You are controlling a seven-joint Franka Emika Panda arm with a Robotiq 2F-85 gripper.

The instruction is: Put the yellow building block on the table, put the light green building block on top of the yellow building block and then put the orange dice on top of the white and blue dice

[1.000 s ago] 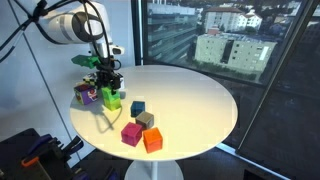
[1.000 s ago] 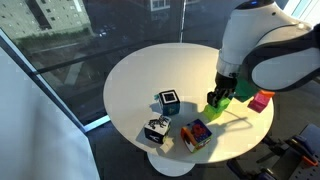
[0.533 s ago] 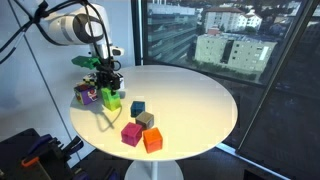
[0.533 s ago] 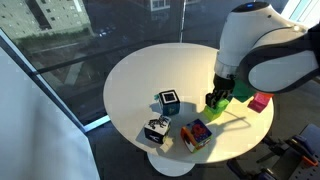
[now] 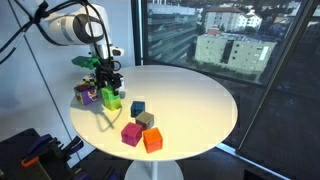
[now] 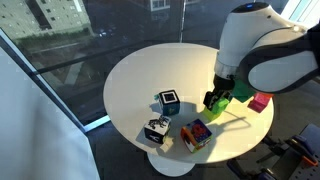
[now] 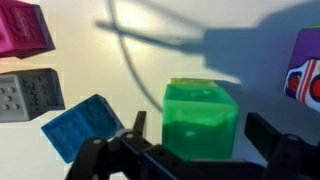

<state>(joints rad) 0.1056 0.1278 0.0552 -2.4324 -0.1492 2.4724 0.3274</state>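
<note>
Where the gripper (image 7: 193, 124) straddles the light green building block (image 7: 200, 115), jaws fully open, apparently seated on the yellow building block (image 5: 112, 105), lift straight up without nudging either side

I see a pink cube (image 7: 22, 28) in the top corner of my wrist view, a grey cube (image 7: 28, 93) below it, and a blue cube (image 7: 85, 125) just beside the grey one, turned at an angle. In an exterior view a plain orange cube (image 5: 152, 140) stands just beside the pink one. A dark-edged die with a white face (image 6: 169, 101) stands apart. Through the window (image 5: 270, 100) I see buildings (image 5: 232, 48).
</note>
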